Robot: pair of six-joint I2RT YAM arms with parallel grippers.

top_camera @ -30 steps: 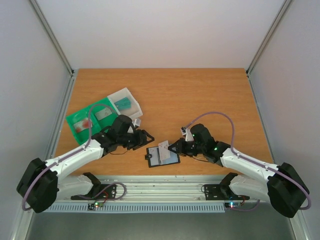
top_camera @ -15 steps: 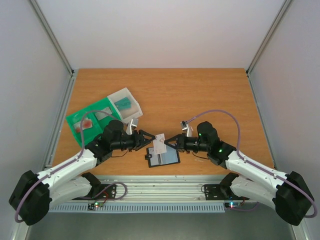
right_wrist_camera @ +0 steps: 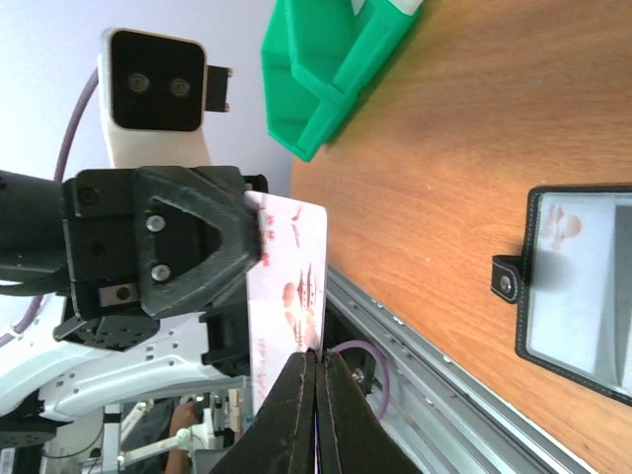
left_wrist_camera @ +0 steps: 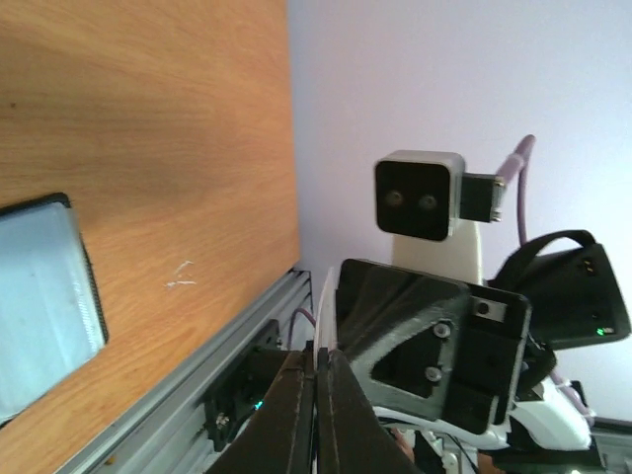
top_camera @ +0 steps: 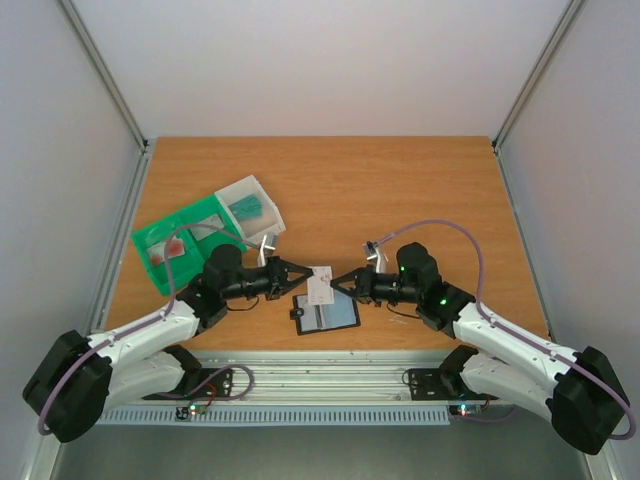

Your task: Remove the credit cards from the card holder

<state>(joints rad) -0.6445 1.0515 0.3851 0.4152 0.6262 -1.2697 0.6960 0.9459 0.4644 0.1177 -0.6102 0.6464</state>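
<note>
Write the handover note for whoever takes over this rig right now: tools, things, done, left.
Left tool: shut on one edge of the white card. Right tool: shut on its opposite edge; the card is held in the air between them.
Card holder: open on the table, below the card.
Done: white card is out; teal card, red-pink card and grey card lie in the tray.
Left: likely one tool releases and the other takes the card to the tray. Whether the holder has more cards cannot be told.

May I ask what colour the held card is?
The card is white with reddish print, clearest in right wrist view.
</note>
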